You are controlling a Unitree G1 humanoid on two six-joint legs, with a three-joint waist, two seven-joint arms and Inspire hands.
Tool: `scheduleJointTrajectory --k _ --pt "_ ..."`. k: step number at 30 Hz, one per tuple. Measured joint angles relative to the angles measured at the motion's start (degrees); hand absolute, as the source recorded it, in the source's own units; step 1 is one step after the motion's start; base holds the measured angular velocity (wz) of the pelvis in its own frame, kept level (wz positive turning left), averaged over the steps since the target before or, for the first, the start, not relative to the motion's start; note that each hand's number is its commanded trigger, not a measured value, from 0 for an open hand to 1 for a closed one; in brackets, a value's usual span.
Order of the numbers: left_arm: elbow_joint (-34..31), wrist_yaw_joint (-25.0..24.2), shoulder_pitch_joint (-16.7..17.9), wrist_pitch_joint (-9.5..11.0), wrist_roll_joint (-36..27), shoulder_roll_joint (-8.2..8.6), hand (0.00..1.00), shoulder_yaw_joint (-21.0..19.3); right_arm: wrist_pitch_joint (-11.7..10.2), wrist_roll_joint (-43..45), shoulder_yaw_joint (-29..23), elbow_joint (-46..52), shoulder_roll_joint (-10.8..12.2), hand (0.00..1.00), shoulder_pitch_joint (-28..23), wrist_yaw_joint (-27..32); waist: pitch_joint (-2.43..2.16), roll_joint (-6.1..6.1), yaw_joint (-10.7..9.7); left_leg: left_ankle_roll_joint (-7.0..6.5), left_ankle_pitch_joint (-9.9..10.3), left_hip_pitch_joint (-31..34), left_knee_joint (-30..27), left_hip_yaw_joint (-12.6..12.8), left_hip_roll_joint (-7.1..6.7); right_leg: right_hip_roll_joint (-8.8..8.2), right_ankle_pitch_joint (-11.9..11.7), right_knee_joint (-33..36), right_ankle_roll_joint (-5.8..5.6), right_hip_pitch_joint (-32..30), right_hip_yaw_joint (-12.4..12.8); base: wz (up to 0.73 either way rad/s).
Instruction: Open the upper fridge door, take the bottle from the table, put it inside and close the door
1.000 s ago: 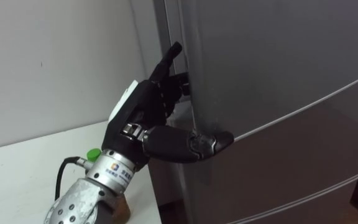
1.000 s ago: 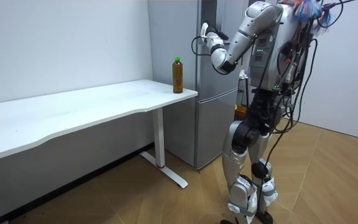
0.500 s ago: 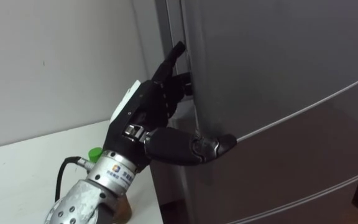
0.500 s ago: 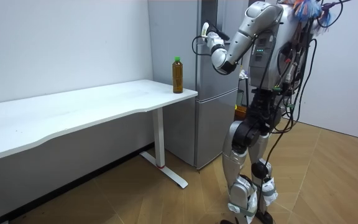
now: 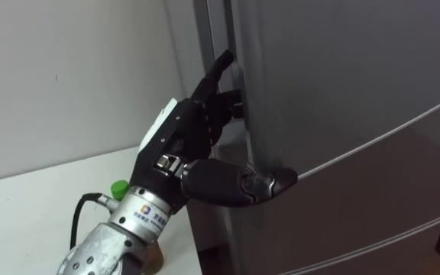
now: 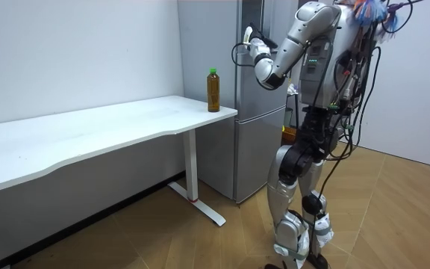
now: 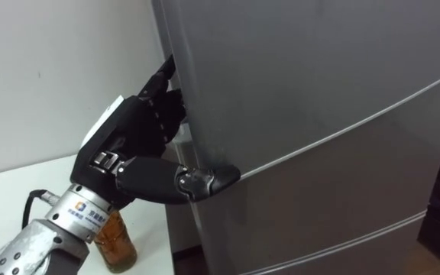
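My left hand (image 5: 182, 145) is at the left edge of the grey upper fridge door (image 5: 342, 69). Its fingers hook round that edge into the gap beside the door, and the thumb (image 5: 239, 185) presses on the door's front just above the seam. The bottle (image 6: 213, 90), brown with a green cap (image 5: 118, 187), stands upright on the white table (image 6: 88, 134) at the end next to the fridge. In the eye views it is mostly hidden behind my left wrist, below the hand. In the room view I stand upright in front of the fridge (image 6: 256, 134) with the left arm raised.
The lower fridge door (image 5: 373, 198) lies below the seam, with another seam further down. A white wall (image 5: 67, 69) is behind the table. The table's corner (image 6: 230, 112) is close to the fridge's side. Wooden floor (image 6: 394, 209) lies open behind me.
My left hand has kept its place on the door's edge, thumb still on the front. The bottle has not moved.
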State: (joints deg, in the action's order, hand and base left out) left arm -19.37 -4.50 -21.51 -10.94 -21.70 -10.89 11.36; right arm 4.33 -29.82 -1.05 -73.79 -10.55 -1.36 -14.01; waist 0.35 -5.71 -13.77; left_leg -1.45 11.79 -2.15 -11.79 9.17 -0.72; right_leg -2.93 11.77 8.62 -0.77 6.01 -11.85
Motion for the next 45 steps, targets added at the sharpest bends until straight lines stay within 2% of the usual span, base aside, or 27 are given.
scheduleJointTrajectory --k 22,29,36,45 --pt "-0.42 -0.08 0.0 0.0 -0.01 0.16 0.0 0.45 0.02 -1.66 -0.01 -0.05 -0.51 0.0 -0.4 -1.15 -0.02 -0.01 -0.01 -0.03 -0.02 -0.05 0.01 0.07 -0.01 -0.12 -0.04 -0.06 -0.13 -0.06 0.21 0.0" --pt "-0.41 -0.08 0.0 0.0 0.04 0.17 0.0 0.66 0.0 -1.65 -0.2 -0.33 -0.56 0.0 -0.5 -1.15 0.29 0.57 -0.13 -0.12 -0.07 -0.06 0.01 0.06 0.01 -0.22 -0.08 0.01 -0.19 -0.03 0.15 0.0" --pt "-0.41 -0.09 0.0 0.01 0.06 0.86 0.0 1.63 -0.02 -1.95 -0.28 -1.11 -0.92 0.0 -0.55 -1.24 0.18 0.95 -0.23 -0.25 -0.14 0.0 -0.01 0.14 -0.06 -0.52 -0.17 0.04 -0.45 -0.03 0.03 0.0" --pt "-0.41 -0.27 0.0 0.08 0.04 0.92 0.0 2.69 0.0 -1.66 -0.4 -1.29 -1.04 0.0 -0.45 -1.72 0.17 1.21 -0.63 -0.71 -0.27 0.01 -0.01 0.29 -0.2 -0.69 -0.36 0.1 -0.75 -0.03 0.09 0.0"
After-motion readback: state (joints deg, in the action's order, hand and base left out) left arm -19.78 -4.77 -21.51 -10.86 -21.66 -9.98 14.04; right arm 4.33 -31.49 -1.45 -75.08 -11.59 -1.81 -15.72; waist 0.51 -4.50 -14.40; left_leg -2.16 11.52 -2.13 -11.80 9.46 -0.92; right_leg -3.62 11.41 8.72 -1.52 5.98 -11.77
